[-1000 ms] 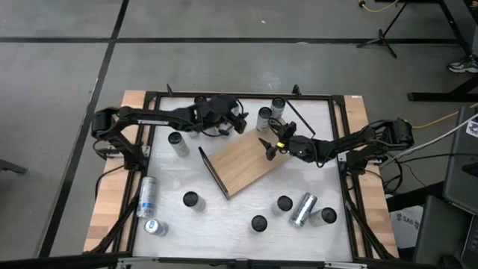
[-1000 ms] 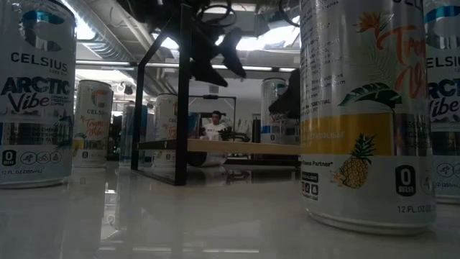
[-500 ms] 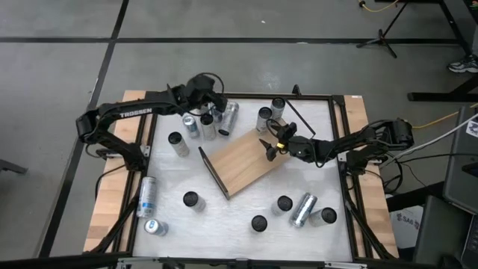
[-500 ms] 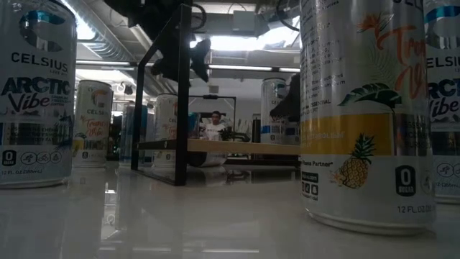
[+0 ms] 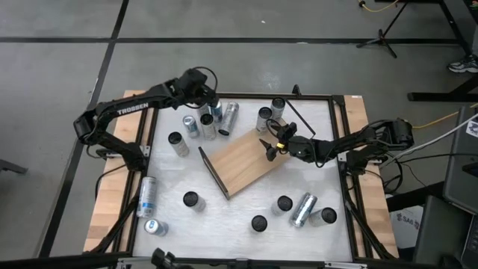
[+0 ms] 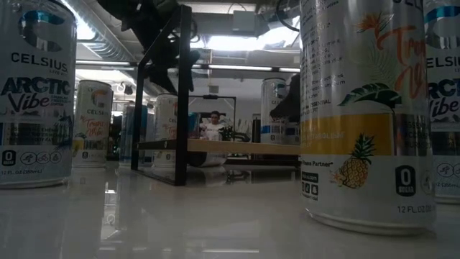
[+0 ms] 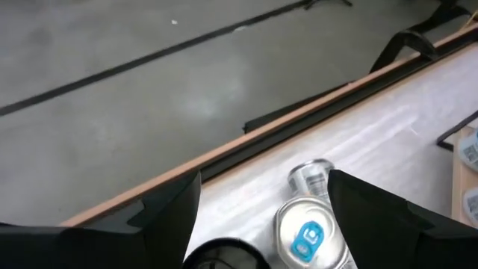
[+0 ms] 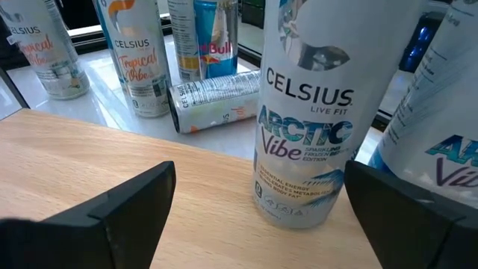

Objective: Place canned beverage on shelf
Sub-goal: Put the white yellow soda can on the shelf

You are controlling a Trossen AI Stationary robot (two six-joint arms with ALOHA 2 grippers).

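Observation:
The shelf [image 5: 245, 163], a light wood board with a dark end panel [image 5: 213, 173], lies askew mid-table. A white Celsius can [image 8: 302, 142] stands upright on the board's far edge, also seen at the shelf's far corner [image 5: 264, 118]. My right gripper [image 5: 269, 148] hovers open over that corner; the can stands just ahead of its fingers, untouched. My left gripper [image 5: 208, 99] is open above a cluster of cans [image 5: 207, 125] near the table's far edge. One can with a blue tab [image 7: 306, 239] shows below its fingers.
Behind the shelf a can lies on its side [image 5: 230, 116] among upright ones. More cans stand or lie at the near side [image 5: 192, 199], [image 5: 302, 209], [image 5: 147, 196]. A black frame rail [image 5: 246, 96] rims the table. A person [image 6: 213, 126] sits far off in the room.
My left gripper has swung toward the table's far left to above the cluster of cans, tipping, still open. The cans it covered now show. My right gripper has kept still.

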